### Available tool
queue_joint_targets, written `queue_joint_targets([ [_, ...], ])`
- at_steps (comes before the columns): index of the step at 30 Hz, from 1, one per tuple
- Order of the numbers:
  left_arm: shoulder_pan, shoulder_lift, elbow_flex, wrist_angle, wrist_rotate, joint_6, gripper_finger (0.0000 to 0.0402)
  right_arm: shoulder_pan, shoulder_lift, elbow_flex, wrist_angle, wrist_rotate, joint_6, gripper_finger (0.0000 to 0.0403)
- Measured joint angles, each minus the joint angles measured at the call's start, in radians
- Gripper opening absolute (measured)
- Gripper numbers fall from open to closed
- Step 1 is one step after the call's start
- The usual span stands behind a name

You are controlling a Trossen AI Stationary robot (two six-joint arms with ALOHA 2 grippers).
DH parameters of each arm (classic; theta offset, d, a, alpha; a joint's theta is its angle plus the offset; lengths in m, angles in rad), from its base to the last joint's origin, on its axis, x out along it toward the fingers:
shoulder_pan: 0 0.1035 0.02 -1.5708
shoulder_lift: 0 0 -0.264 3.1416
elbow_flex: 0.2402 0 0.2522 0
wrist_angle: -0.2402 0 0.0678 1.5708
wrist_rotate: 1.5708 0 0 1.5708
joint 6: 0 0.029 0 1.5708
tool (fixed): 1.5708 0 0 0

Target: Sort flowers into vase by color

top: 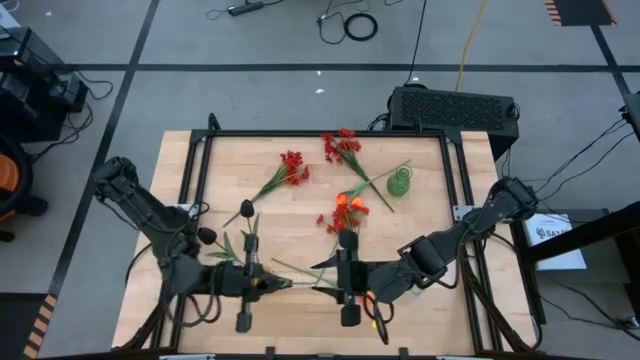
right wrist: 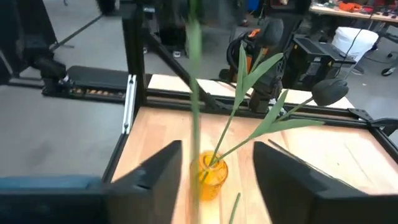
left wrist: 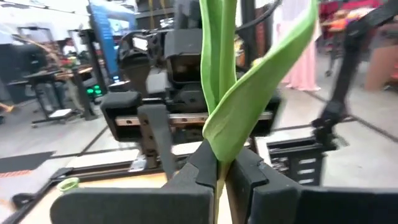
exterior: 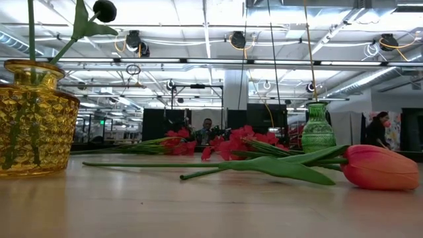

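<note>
My left gripper sits near the table's near edge, shut on a green flower stem with a long leaf; its bloom is out of view. A yellow glass vase holds a black tulip and another upright stem. My right gripper faces the left one, open, touching nothing. An orange tulip lies flat on the table below it. Red clusters and orange blooms lie mid-table. My left gripper pinches the green stem between its two fingers, just under the base of the leaf. The fingers lie across the stem, which rises past them with the leaf. The fingers hide the stem's lower part.
A green vase stands toward the far right of the table. More red clusters lie near the far edge. A black frame rail borders the table. People show in the room beyond.
</note>
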Motion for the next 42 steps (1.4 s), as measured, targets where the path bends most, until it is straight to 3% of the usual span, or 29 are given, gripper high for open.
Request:
queue_joint_targets([
  [6, -0.117, -0.043, 0.0, -0.07, -0.041, -0.054, 0.0015, 0.041, -0.078, 0.0, -0.19, 0.003, 0.07, 0.0248],
  [12, -0.266, -0.041, 0.0, -0.138, -0.355, -0.084, 0.0015, 0.076, -0.102, 0.0, -0.276, 0.038, 0.104, 0.0253],
  [18, -0.348, -0.027, 0.0, -0.253, -0.501, -0.158, 0.0015, 0.079, -0.101, 0.0, -0.276, 0.059, 0.095, 0.0253],
  [28, -0.352, -0.005, 0.0, -0.466, -0.526, -0.307, 0.0015, 0.079, -0.101, 0.0, -0.276, 0.061, 0.095, 0.0253],
  [35, -0.359, -0.006, 0.0, -0.485, -0.531, -0.324, 0.0015, 0.079, -0.1, 0.0, -0.278, 0.06, 0.095, 0.0254],
  [42, -0.365, -0.006, 0.0, -0.618, -0.531, -0.471, 0.0015, 0.079, -0.1, 0.0, -0.279, 0.059, 0.104, 0.0254],
])
